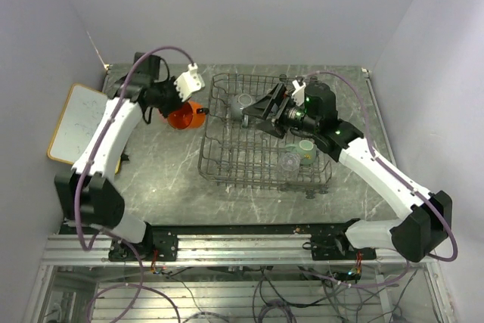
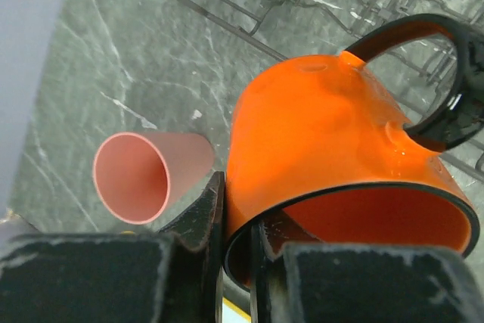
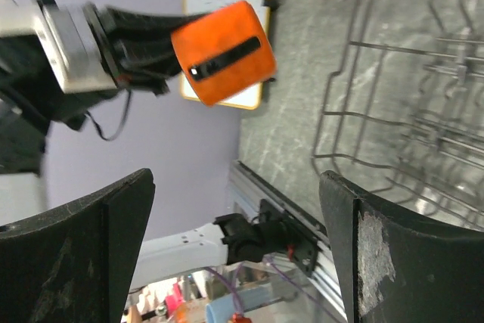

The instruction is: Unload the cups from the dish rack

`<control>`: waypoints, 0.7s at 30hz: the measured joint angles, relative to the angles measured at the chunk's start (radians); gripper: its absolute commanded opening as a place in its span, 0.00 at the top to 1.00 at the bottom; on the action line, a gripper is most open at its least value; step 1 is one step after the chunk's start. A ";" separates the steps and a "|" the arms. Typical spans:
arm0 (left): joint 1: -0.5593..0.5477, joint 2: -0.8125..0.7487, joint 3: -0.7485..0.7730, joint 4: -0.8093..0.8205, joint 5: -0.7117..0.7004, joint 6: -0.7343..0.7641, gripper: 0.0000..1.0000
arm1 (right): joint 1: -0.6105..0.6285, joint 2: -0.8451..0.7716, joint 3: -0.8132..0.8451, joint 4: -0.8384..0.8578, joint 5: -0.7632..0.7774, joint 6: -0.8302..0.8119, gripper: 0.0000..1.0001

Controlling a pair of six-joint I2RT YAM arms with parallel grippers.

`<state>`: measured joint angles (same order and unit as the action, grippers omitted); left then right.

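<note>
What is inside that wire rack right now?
A grey mug at the far end, a mint-green mug and a clear cup near the front right. The right claw hangs over the rack's middle, hiding whatever lies beneath.

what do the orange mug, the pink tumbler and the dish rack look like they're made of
Orange mug: probably glossy plastic or glazed ceramic, given its sharp highlights; black rim and handle.
Pink tumbler: likely matte plastic, soft even sheen, thin wall.
Dish rack: grey metal wire, thin bent rods.
</note>
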<state>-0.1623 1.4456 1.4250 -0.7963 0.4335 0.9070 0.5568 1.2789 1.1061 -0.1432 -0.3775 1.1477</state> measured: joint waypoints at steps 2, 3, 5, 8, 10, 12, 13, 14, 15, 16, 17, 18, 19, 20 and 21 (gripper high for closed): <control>-0.023 0.092 0.084 -0.040 -0.050 -0.053 0.93 | -0.002 -0.003 0.002 -0.052 0.024 -0.032 0.10; -0.032 0.145 0.137 -0.063 -0.076 -0.084 0.93 | -0.002 -0.004 0.002 -0.070 0.031 -0.042 0.10; -0.039 0.253 0.243 -0.092 -0.132 -0.150 0.93 | -0.002 -0.011 0.002 -0.114 0.054 -0.065 0.10; -0.039 0.394 0.379 -0.130 -0.219 -0.240 0.93 | -0.005 -0.030 0.002 -0.156 0.078 -0.088 0.10; -0.038 0.474 0.443 -0.155 -0.266 -0.300 0.93 | -0.006 -0.049 0.002 -0.183 0.095 -0.102 0.10; -0.036 0.521 0.460 -0.168 -0.302 -0.357 0.93 | -0.007 -0.063 0.002 -0.198 0.106 -0.114 0.10; -0.036 0.538 0.460 -0.178 -0.318 -0.388 0.93 | -0.007 -0.068 0.002 -0.204 0.110 -0.117 0.11; -0.036 0.551 0.460 -0.187 -0.328 -0.412 0.93 | -0.007 -0.071 0.002 -0.211 0.116 -0.121 0.11; -0.036 0.568 0.462 -0.201 -0.345 -0.449 0.93 | -0.007 -0.074 0.002 -0.219 0.121 -0.124 0.11; -0.036 0.578 0.463 -0.206 -0.353 -0.467 0.93 | -0.007 -0.076 0.002 -0.225 0.124 -0.127 0.12; -0.037 0.593 0.475 -0.221 -0.365 -0.492 0.93 | -0.007 -0.076 0.002 -0.230 0.127 -0.129 0.12; -0.037 0.610 0.490 -0.234 -0.375 -0.515 0.93 | -0.008 -0.077 0.001 -0.234 0.130 -0.132 0.12; -0.038 0.623 0.504 -0.240 -0.382 -0.533 0.93 | -0.008 -0.079 0.001 -0.236 0.132 -0.132 0.12; -0.038 0.636 0.517 -0.241 -0.386 -0.549 0.93 | -0.008 -0.082 0.000 -0.237 0.136 -0.133 0.12; -0.039 0.646 0.523 -0.238 -0.390 -0.565 0.93 | -0.008 -0.086 -0.002 -0.237 0.140 -0.134 0.12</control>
<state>-0.2012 2.0914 1.9484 -1.0344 0.0433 0.3424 0.5491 1.1927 1.1042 -0.3805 -0.2375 1.0138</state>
